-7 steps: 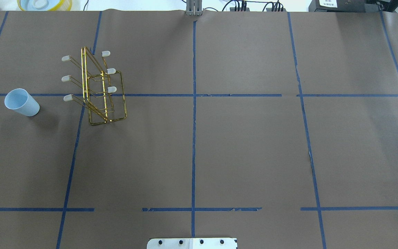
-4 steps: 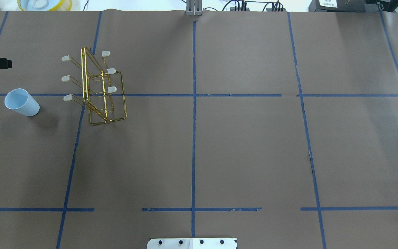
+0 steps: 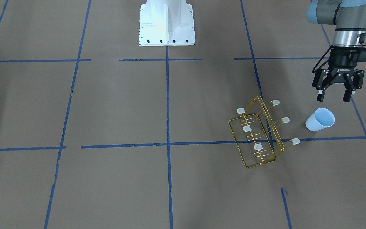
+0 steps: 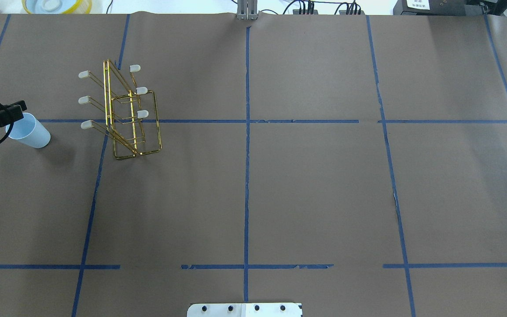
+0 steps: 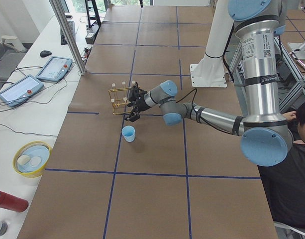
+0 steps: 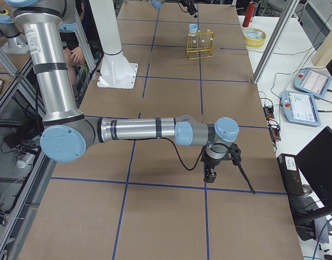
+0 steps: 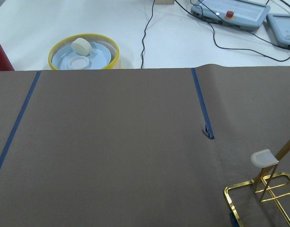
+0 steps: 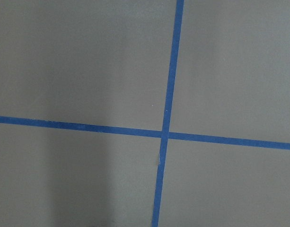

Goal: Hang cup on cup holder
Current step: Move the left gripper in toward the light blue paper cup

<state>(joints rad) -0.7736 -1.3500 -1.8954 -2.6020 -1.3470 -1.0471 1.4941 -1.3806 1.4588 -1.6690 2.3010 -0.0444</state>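
Observation:
The pale blue-white cup (image 3: 320,119) stands upright, mouth up, on the brown table, also in the overhead view (image 4: 29,130) and the left side view (image 5: 128,133). The gold wire cup holder (image 3: 259,133) stands beside it with its white-capped prongs bare, also in the overhead view (image 4: 126,112); its corner and one cap show in the left wrist view (image 7: 258,194). My left gripper (image 3: 333,97) is open and empty, tilted about halfway between down and level, hanging just above and behind the cup. My right gripper (image 6: 212,174) shows only in the right side view, low over the table far from both; I cannot tell its state.
A yellow bowl (image 4: 56,5) with white pieces sits off the table's far left corner. A red cylinder (image 5: 10,200) lies on the side bench. The robot base (image 3: 166,24) stands at the table's middle edge. A person (image 5: 296,154) sits beside it.
In the overhead view the left arm's wrist has come in from the left edge and moved toward the cup, now overlapping its rim. The cup and the cup holder have not moved.

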